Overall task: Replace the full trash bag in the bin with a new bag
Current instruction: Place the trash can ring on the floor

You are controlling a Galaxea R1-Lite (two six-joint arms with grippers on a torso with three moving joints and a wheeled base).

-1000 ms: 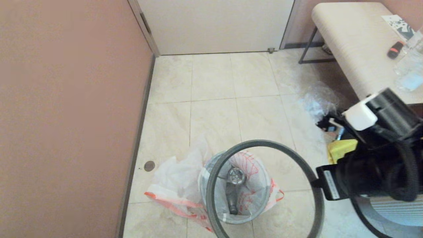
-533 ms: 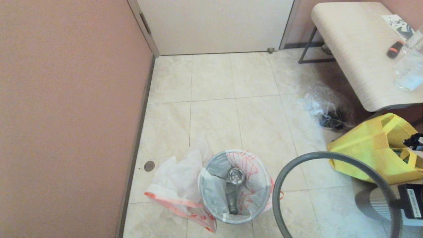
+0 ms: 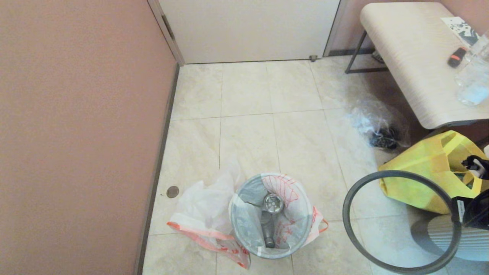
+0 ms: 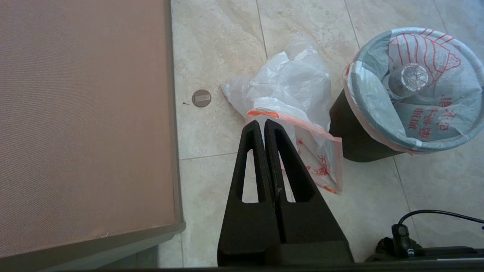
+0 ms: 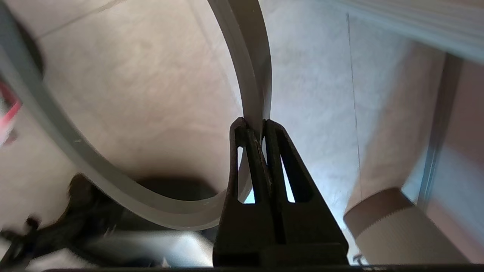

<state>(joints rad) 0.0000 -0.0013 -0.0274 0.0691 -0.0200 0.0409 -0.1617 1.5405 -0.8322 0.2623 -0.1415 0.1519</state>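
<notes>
The bin (image 3: 269, 217) stands on the tiled floor (image 3: 248, 141) near the wall, lined with a white and red bag (image 3: 284, 191), a bottle (image 3: 270, 214) inside. Off to its right, apparently raised above the floor, the right end effector (image 5: 254, 126) pinches the loose grey hoop (image 3: 382, 263). The left end effector (image 4: 262, 126) hangs pressed together above a crumpled bag (image 4: 287, 98).

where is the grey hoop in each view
Head view: hoop at lower right, off the bin, pinched at its right edge by the right gripper.
Left wrist view: not in it.
Right wrist view: hoop fills the frame, clamped between the fingers.
Shared landmark: floor tiles.
</notes>
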